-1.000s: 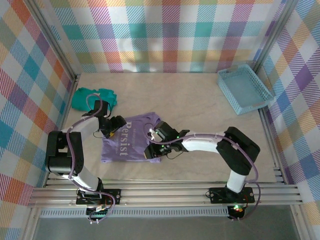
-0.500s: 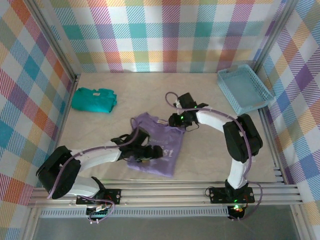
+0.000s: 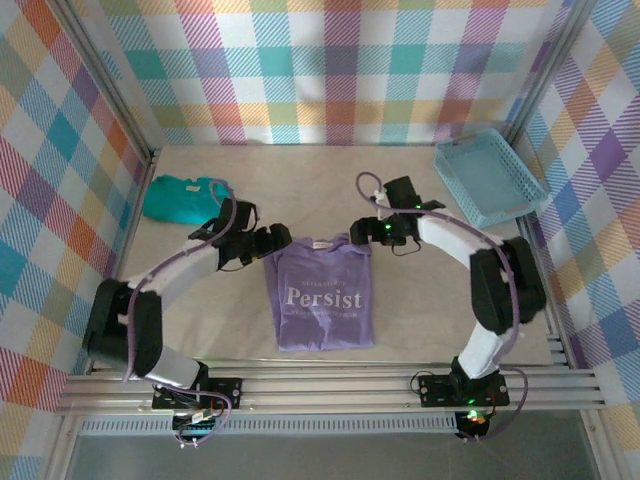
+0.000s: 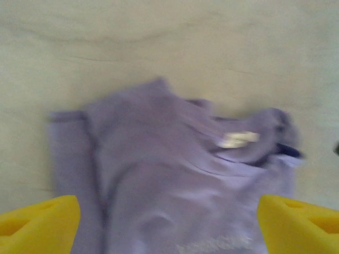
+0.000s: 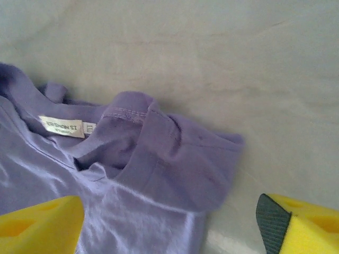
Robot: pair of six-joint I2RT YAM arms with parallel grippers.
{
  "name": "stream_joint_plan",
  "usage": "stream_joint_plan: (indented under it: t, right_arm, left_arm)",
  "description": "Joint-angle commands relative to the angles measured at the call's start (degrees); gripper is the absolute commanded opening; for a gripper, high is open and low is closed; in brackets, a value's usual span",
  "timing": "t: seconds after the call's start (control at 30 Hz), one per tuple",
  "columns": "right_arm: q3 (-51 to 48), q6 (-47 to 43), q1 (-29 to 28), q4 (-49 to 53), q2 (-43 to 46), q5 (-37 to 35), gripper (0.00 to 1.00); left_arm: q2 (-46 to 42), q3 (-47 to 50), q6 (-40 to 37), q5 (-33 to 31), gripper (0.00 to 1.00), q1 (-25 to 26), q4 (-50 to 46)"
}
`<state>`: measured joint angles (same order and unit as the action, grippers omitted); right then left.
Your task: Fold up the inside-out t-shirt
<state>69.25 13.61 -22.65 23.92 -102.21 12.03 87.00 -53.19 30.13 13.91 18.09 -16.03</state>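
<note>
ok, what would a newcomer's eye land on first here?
The lavender t-shirt lies flat in the middle, white "Persist" lettering up, collar at the far end. The left claw and right claw hang open at its two far corners. A teal garment sits far left, a blue basket far right.

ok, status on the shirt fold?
Left gripper open, right gripper open, beside the collar end. T-shirt flat, lettering up. Teal garment, blue tray well aside.

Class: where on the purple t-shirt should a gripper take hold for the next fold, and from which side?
Probably the far shoulder corners beside the collar, from above: the t-shirt lies flat, collar at the far end, left gripper and right gripper open nearby.
</note>
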Motion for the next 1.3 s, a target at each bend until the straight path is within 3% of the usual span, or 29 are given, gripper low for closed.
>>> stream_joint_plan:
  t: [0.0, 0.13, 0.27, 0.5, 0.7, 0.87, 1.03, 1.17, 1.27]
  right_arm:
    - [4.5, -3.0, 0.0, 3.5, -4.3, 1.8, 0.88]
    - [6.3, -2.8, -1.2, 4.4, -8.7, 2.2, 0.88]
    - [7.0, -1.7, -2.6, 4.3, -12.1, 3.5, 0.85]
    - [7.5, 1.0, -5.4, 0.3, -14.6, 7.2, 0.77]
    - [8.2, 3.3, -5.4, -2.7, -16.4, 7.6, 0.55]
    - [6.4, 4.8, -5.2, -8.1, -14.9, 10.0, 0.37]
    - [4.8, 6.3, -3.8, -13.7, -12.5, 13.2, 0.18]
    - [0.9, 6.1, -1.4, -17.7, -7.3, 13.1, 0.04]
    - [-2.2, 5.7, -0.3, -20.6, -2.9, 12.3, 0.0]
  left_arm:
    - [6.8, -4.3, -6.4, 0.3, 0.88, -1.6, -5.9]
    - [13.0, -7.8, -7.9, 4.0, 0.92, -1.5, -6.4]
    - [15.3, -7.9, -8.2, 6.4, 0.89, -0.7, -5.4]
    - [16.7, -5.2, -6.7, 9.7, 0.6, -0.3, -0.4]
    - [18.8, -5.5, -7.3, 8.8, 0.31, -1.2, 2.2]
    - [19.3, -4.9, -7.1, 11.0, 0.19, -2.0, 5.6]
    - [17.8, -4.1, -6.7, 13.7, 0.0, -4.4, 9.0]
    - [14.1, -1.9, -4.6, 17.2, 0.0, -6.7, 13.9]
    - [11.4, -0.3, -2.7, 19.2, 0.0, -7.1, 18.3]
